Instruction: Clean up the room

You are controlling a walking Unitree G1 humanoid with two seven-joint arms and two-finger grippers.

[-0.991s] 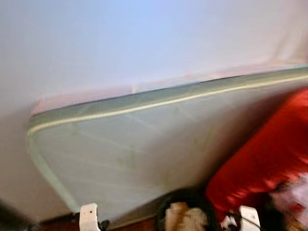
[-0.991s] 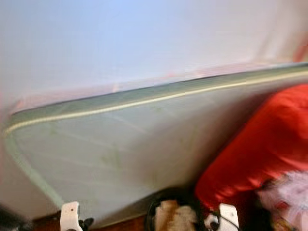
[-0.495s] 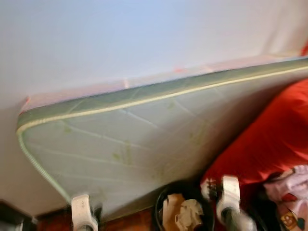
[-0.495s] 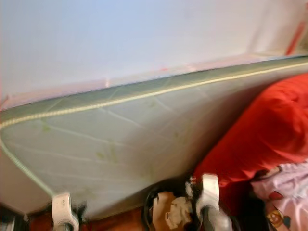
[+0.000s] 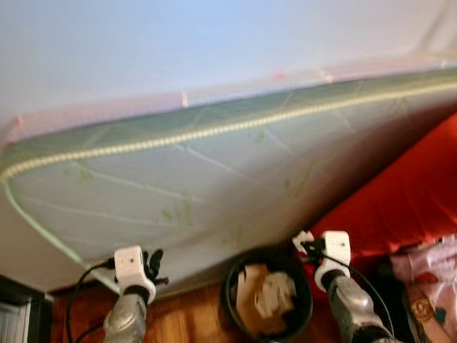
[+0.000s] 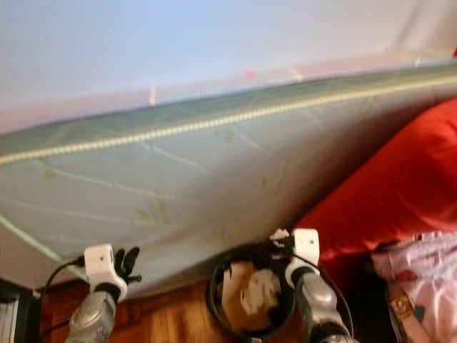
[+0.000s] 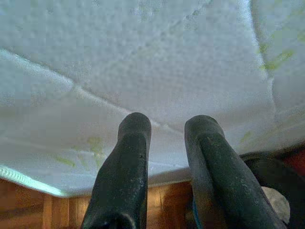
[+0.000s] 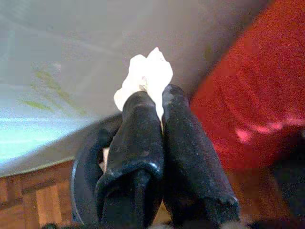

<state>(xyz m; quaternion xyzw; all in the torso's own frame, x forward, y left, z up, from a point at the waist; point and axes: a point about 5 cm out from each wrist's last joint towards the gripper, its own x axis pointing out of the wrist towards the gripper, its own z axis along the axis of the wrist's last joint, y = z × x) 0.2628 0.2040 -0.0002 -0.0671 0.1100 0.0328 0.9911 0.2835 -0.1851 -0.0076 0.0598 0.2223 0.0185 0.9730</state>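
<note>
White tissue [image 8: 145, 78] wad, half behind fingers [image 8: 138, 138]

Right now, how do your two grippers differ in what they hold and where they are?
The right gripper is shut on a white crumpled tissue; the left gripper is open and holds nothing. The right gripper sits at the rim of the black trash bin, while the left gripper is off to the bin's left, facing the pale green mattress. Both are raised in front of that mattress, above the wooden floor.
</note>
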